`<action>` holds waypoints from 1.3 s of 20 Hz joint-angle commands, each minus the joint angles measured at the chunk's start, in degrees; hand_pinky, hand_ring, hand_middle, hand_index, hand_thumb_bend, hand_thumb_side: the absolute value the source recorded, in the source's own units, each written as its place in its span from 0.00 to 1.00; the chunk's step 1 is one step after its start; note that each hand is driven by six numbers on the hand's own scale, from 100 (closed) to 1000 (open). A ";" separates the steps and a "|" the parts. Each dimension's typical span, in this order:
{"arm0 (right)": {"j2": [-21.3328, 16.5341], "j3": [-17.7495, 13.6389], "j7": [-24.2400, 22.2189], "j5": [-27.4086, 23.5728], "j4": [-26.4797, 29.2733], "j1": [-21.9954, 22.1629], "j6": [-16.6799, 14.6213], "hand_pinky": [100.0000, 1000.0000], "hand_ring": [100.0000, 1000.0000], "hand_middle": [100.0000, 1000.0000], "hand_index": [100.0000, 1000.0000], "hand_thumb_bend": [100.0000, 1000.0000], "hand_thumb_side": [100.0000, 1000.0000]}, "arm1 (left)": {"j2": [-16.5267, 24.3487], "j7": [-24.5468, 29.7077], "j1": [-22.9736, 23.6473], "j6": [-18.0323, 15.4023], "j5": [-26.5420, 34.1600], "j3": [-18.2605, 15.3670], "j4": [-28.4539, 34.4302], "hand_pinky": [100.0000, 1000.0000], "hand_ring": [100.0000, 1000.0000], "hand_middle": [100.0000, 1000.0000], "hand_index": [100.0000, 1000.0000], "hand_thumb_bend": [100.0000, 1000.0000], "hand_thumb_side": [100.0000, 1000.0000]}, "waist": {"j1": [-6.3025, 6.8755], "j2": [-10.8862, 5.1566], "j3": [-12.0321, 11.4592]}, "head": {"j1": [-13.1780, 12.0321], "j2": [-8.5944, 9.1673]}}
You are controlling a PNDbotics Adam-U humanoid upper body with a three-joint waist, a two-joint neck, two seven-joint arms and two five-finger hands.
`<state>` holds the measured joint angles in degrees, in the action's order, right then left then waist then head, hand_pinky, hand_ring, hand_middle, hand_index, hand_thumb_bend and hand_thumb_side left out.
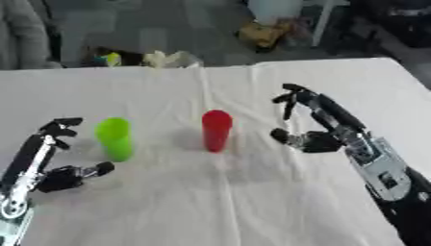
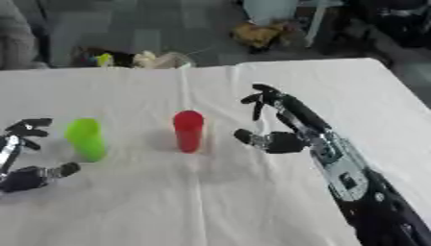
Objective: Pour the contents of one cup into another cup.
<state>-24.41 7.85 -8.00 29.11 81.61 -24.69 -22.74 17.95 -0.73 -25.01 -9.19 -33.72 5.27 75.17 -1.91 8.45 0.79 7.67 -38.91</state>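
A red cup [image 1: 216, 129] stands upright near the middle of the white-clothed table [image 1: 210, 202]. A green cup [image 1: 114, 138] stands upright to its left. My right hand [image 1: 318, 120] hovers open just right of the red cup, fingers and thumb spread toward it, with a gap between them and the cup. My left hand [image 1: 49, 153] is open just left of the green cup, thumb low and fingers high, not touching it. What the cups hold cannot be seen.
The white cloth has a crease running from the far edge toward the middle. Beyond the far table edge [image 1: 168, 67] lie small cluttered objects on the floor [image 1: 168, 58]. Bare cloth stretches in front of the cups.
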 commanded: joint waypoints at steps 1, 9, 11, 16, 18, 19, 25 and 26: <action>-0.73 -0.17 0.03 -0.47 0.79 -0.87 -0.12 0.95 1.00 0.42 0.81 0.46 0.77 | 0.18 -0.48 -1.47 -0.44 -0.52 0.25 -0.67 0.58 0.72 0.77 0.86 0.89 0.54 | 0.04 -0.61 0.16 | -0.08 0.42; -0.67 -0.14 -0.01 -0.48 0.79 -0.89 -0.19 0.95 1.00 0.42 0.81 0.45 0.77 | -0.82 -1.92 -3.59 -0.63 -1.36 0.21 -4.37 0.57 0.71 0.75 0.85 0.88 0.53 | -0.10 -0.48 0.61 | -0.15 0.46; -0.62 -0.11 -0.04 -0.47 0.79 -0.90 -0.22 0.95 1.00 0.42 0.81 0.45 0.77 | -1.18 -2.55 -4.34 -0.56 -1.42 0.15 -5.32 0.56 0.71 0.75 0.85 0.88 0.53 | -0.13 -0.45 0.71 | -0.20 0.49; -0.51 0.00 -0.15 -0.46 0.79 -0.95 -0.33 0.95 1.00 0.41 0.81 0.45 0.78 | -1.96 -4.13 -6.16 -0.63 -1.63 0.09 -7.62 0.56 0.70 0.74 0.85 0.88 0.52 | -0.20 -0.27 1.13 | -0.30 0.58; -0.48 0.01 -0.18 -0.47 0.79 -0.98 -0.36 0.95 1.00 0.41 0.81 0.45 0.78 | -2.20 -4.60 -6.79 -0.67 -1.84 0.07 -8.57 0.56 0.70 0.74 0.85 0.87 0.52 | -0.24 -0.18 1.32 | -0.35 0.61; -0.48 0.00 -0.17 -0.48 0.81 -1.00 -0.37 0.95 1.00 0.41 0.81 0.45 0.78 | -2.27 -4.78 -7.06 -0.70 -1.94 0.06 -9.00 0.56 0.70 0.74 0.85 0.87 0.52 | -0.27 -0.16 1.41 | -0.38 0.63; -0.34 0.09 -0.26 -0.54 0.86 -1.05 -0.44 0.95 1.00 0.41 0.81 0.45 0.78 | -2.70 -5.68 -8.30 -0.79 -2.23 -0.14 -10.92 0.55 0.70 0.73 0.84 0.87 0.52 | -0.43 -0.09 1.80 | -0.61 0.74; -0.30 0.11 -0.30 -0.55 0.85 -1.06 -0.47 0.95 1.00 0.41 0.81 0.45 0.78 | -2.77 -5.85 -8.47 -0.77 -2.27 -0.19 -11.23 0.55 0.69 0.73 0.84 0.87 0.52 | -0.45 -0.07 1.87 | -0.69 0.74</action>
<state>-23.95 8.18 -8.27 29.07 81.61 -24.74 -23.01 15.00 -6.11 -32.34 -9.91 -35.79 5.41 63.62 -2.34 9.12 2.56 7.14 -38.68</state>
